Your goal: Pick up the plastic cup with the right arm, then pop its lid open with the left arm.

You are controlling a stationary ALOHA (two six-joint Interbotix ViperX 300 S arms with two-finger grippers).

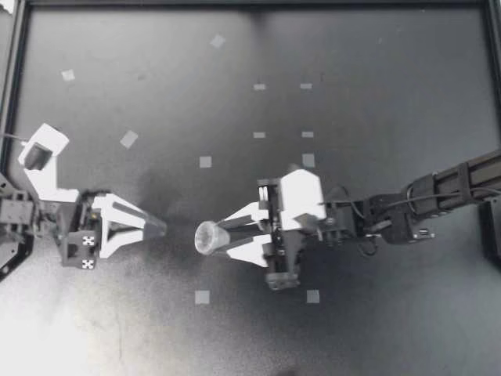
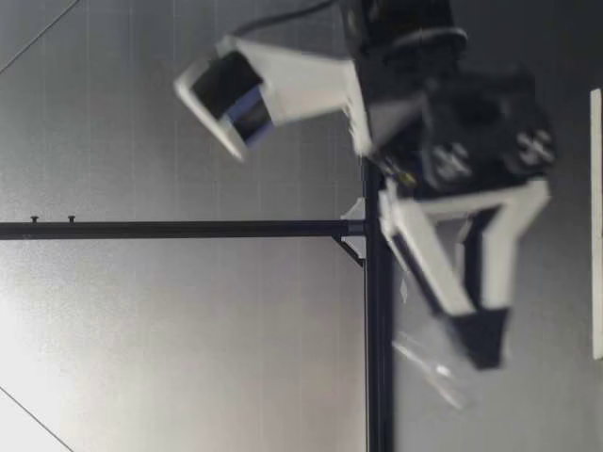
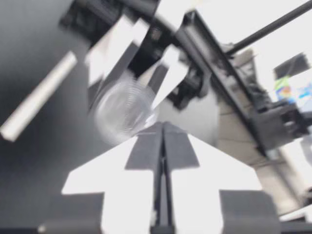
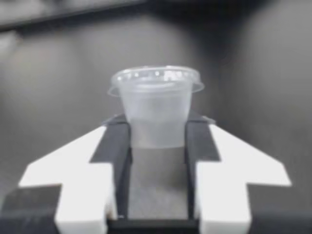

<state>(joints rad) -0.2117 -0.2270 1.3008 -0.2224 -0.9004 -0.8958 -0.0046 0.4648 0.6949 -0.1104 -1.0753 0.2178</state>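
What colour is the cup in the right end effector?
Clear, colourless plastic cup; it shows best in the right wrist view.

Small clear lidded cup (image 1: 208, 237); horiz., lid end ahead; base clamped betw. R tool (image 1: 225, 237) fingers

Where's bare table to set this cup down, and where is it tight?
Bare table lies between the right arm and the frame rail, and again around the tape square nearest the cup. It is crowded in the narrow gap between the left gripper and the cup held in the right gripper.
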